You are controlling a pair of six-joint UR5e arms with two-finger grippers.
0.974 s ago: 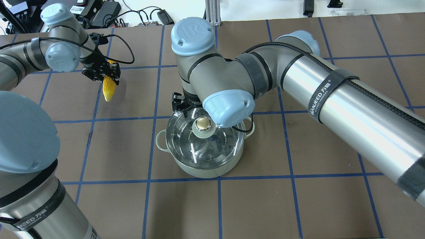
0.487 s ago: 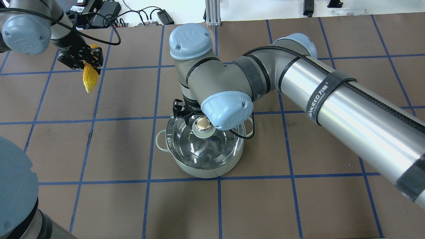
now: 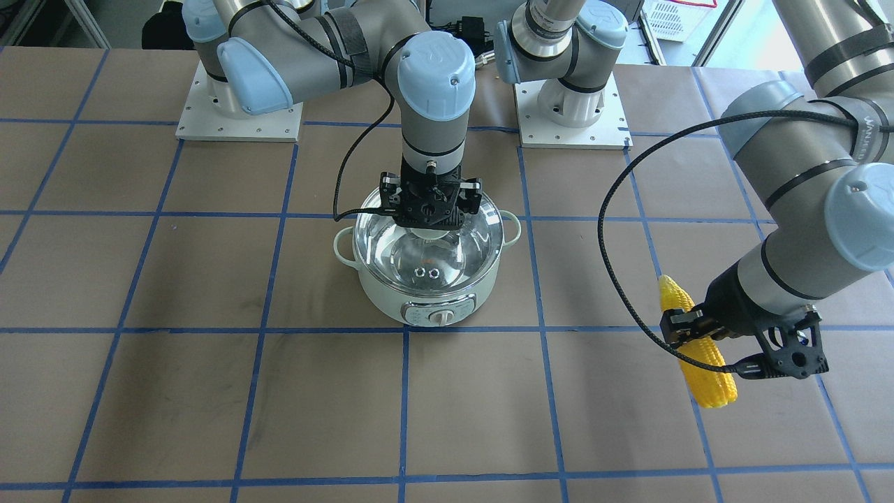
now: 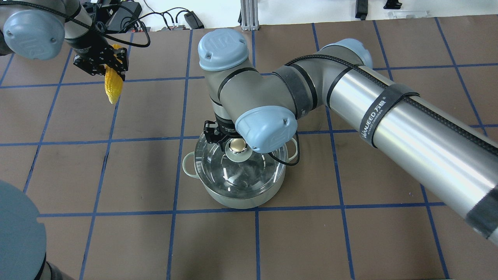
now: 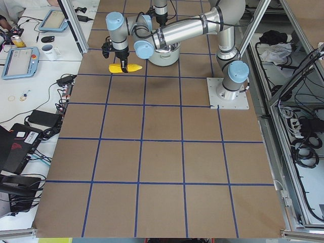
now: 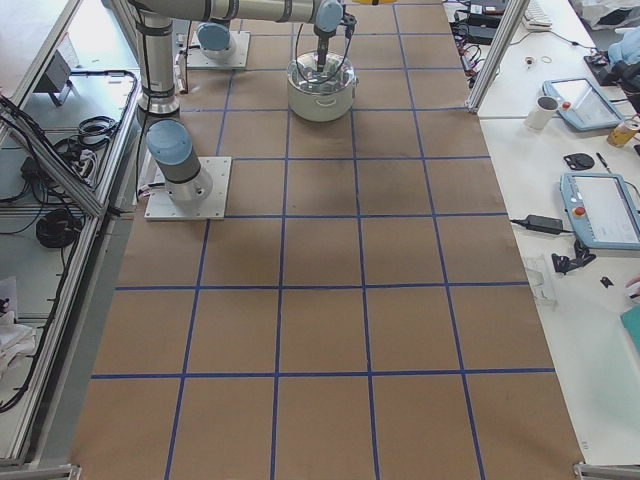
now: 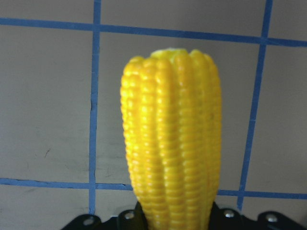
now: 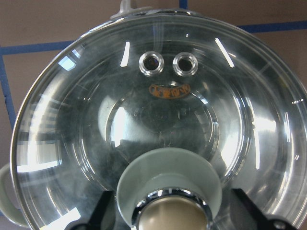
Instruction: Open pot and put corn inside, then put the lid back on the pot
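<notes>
Left end effector (image 3: 691, 334) holds one corn (image 3: 712, 381); one pot (image 3: 391, 297), one lid (image 3: 377, 244).

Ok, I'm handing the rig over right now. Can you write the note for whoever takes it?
Left end effector: shut on the bright yellow ear of corn, held above the brown gridded table, well off to the robot's left of the pot.
Right end effector: open, with a finger on each side of the pale green, gold-topped knob. No clamp on it shows yet.
The clear glass domed lid sits on the round mint-green electric pot.
Done: corn picked up.
Left: lift the lid, put the corn in, put the lid back on.
</notes>
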